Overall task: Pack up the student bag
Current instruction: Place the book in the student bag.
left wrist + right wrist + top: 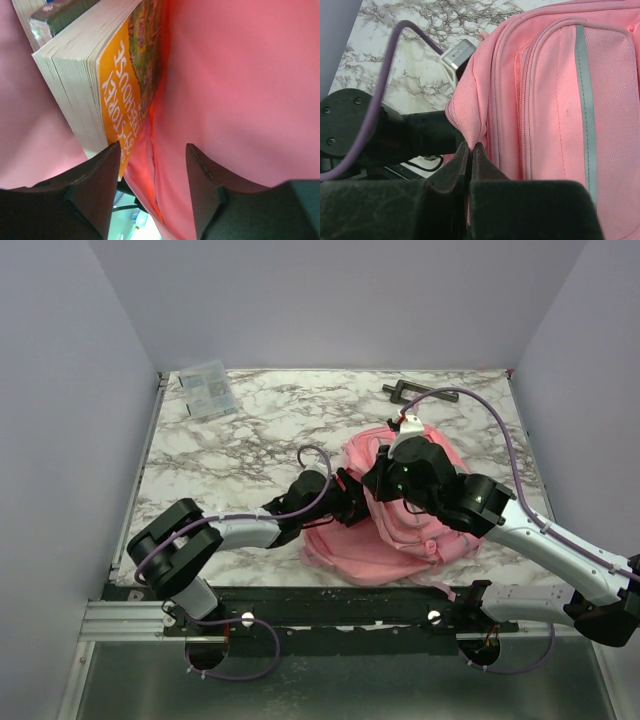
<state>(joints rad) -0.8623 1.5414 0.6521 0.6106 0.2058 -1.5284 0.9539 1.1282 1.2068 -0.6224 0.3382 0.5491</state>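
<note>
the student bag lies slumped on the marble table, right of centre and close to the near edge, with its grey-trimmed front pocket facing up in the right wrist view. a thick paperback book with an orange cover sits inside it, pink cloth on both sides, page edges towards the left wrist camera.

the step in hand looks like seating the book in the main compartment while the mouth is held open. i judge packing to be partway, since the book seems mostly in but how deep it sits cannot be told.

the right gripper is closed tight, pinching a fold of the bag's rim beside the zip and lifting that edge. the left gripper reaches into the opening with its fingers apart and nothing clamped between them. the book's lower corner lies just at the tip of one finger, and whether it touches i cannot tell.

next, the left arm probably needs to nudge the book further down or draw straight back out without snagging the cloth, while the right lets go of the rim.

a clear plastic packet lies at the far left corner and a black handle-like tool at the far edge, both well apart from the bag.
</note>
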